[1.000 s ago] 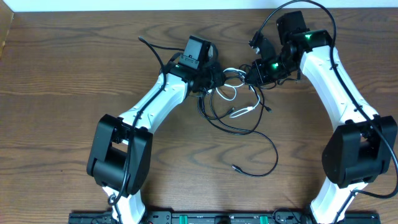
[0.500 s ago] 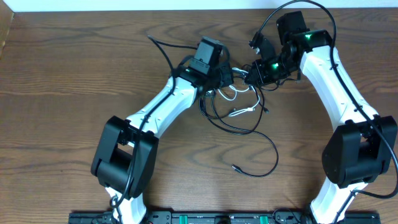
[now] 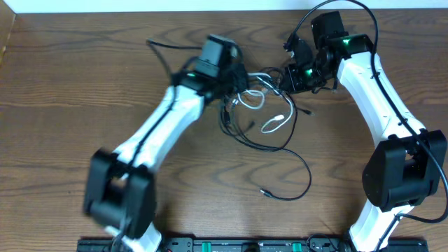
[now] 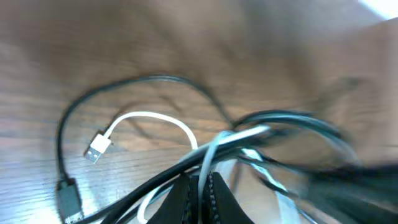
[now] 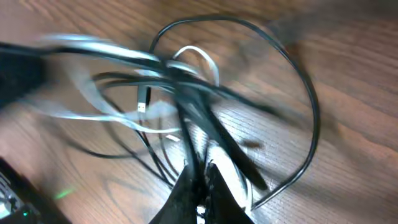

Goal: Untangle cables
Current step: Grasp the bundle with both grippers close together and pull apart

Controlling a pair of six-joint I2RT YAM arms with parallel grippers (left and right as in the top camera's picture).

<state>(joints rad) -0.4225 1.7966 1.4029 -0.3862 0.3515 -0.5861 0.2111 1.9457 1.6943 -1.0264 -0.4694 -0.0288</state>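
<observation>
cables [image 3: 253, 89]: tangled knot strung between the two sets of jaws, slack loops lying on the table [image 3: 70, 105] base-side of both. left gripper [image 4: 200, 183]: jaws pressed together, pinching a white cord [image 4: 214, 143] plus black ones right at the tips. white USB plug [image 4: 97, 149] and black plug [image 4: 68, 198] lie loose, ahead-left of those jaws. right gripper [image 5: 198, 177]: jaws closed too, clamping black cords at the tips, loops fanning out ahead of it. left arm blurred in the overhead view.
</observation>
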